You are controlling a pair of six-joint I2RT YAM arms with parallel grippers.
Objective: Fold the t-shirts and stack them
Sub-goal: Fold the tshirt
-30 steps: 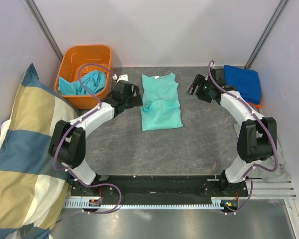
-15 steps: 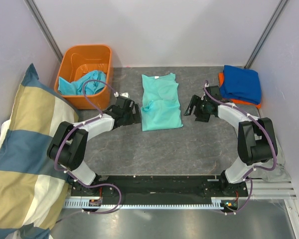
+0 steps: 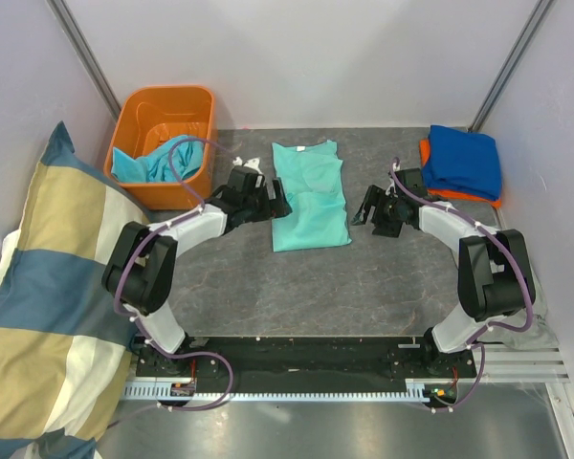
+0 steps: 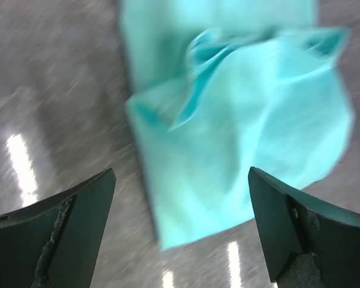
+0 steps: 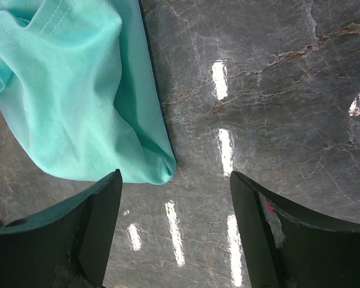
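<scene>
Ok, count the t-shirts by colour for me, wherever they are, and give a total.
Mint-teal t-shirt: 1
Turquoise t-shirt: 1, in the orange basket
Royal blue t-shirt: 1
Orange t-shirt: 1, under the royal blue one
Total: 4

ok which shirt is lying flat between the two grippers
The mint-teal t-shirt mid-table. The turquoise one sits crumpled in the orange bin; the royal blue one lies folded far right.
</scene>
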